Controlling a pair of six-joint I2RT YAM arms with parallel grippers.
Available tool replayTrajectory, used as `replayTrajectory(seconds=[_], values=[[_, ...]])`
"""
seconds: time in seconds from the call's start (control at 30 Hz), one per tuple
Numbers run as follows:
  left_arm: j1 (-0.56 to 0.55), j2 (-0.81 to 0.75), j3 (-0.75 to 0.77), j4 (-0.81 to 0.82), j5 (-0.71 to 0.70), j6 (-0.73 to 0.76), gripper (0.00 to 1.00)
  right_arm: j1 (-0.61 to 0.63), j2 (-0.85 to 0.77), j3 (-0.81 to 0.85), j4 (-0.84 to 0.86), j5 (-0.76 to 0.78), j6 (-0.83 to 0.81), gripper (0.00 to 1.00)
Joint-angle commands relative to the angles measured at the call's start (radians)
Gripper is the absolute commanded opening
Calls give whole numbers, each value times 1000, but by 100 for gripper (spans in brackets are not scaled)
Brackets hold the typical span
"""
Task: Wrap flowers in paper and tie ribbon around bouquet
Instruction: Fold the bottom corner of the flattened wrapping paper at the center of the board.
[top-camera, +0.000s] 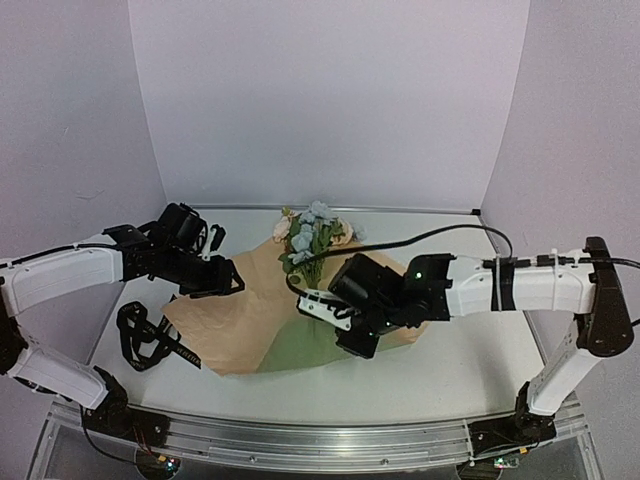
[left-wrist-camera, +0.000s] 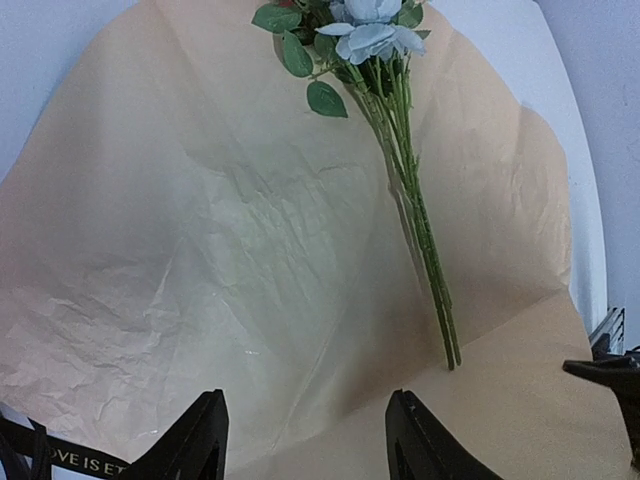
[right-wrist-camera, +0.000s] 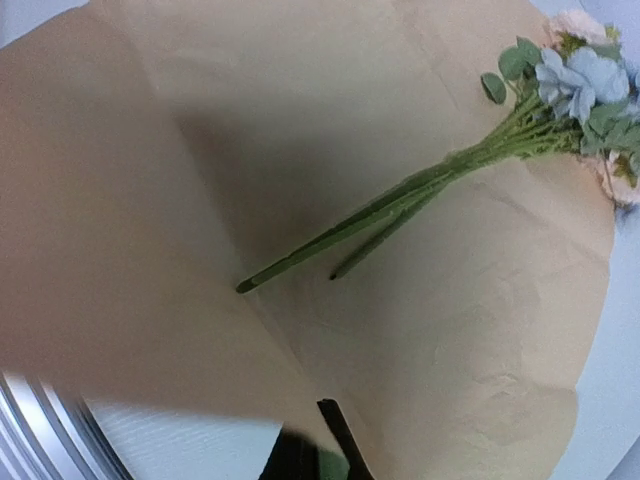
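Observation:
The paper (top-camera: 250, 310) lies spread on the table, tan face up, its sage green face showing where the near corner is turned up. The flowers (top-camera: 312, 235) lie on it, blooms at the far end, stems (left-wrist-camera: 425, 250) running toward me. My left gripper (left-wrist-camera: 307, 400) is open, hovering over the paper's (left-wrist-camera: 200, 220) left part with nothing between its fingers. My right gripper (right-wrist-camera: 330, 415) is shut on the paper's (right-wrist-camera: 450, 330) near edge, just past the ends of the stems (right-wrist-camera: 380, 215), lifting a fold. The black ribbon (top-camera: 145, 335) lies coiled left of the paper.
The ribbon's (left-wrist-camera: 60, 460) white lettering shows at the bottom left of the left wrist view. White walls close in the table on three sides. A metal rail (top-camera: 300, 445) runs along the near edge. A black cable (top-camera: 440, 238) arcs above the right arm.

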Motion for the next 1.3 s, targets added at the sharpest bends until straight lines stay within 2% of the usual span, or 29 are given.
replayTrajectory(seconds=[0.0, 0.3, 0.57, 0.67, 0.8, 1.0, 1.13, 1.27], values=[[-3, -26, 67, -46, -4, 45, 56, -95, 112, 132, -153, -93, 283, 0], [-36, -11, 88, -20, 117, 112, 55, -214, 294, 338, -271, -65, 501, 0], [-168, 58, 64, 77, 147, 89, 50, -260, 370, 415, -281, -51, 550, 0], [-183, 114, 29, 149, 164, 64, 46, -273, 388, 431, -281, -47, 565, 5], [-192, 195, -12, 238, 161, 33, 42, -289, 402, 454, -280, -45, 594, 24], [-192, 330, -19, 295, 108, 15, 38, -304, 328, 402, -280, -55, 595, 66], [-192, 377, -2, 301, 70, 16, 38, -314, 266, 333, -263, -125, 551, 79], [-192, 405, 32, 297, 41, 31, 38, -341, 228, 238, -195, -249, 513, 86]])
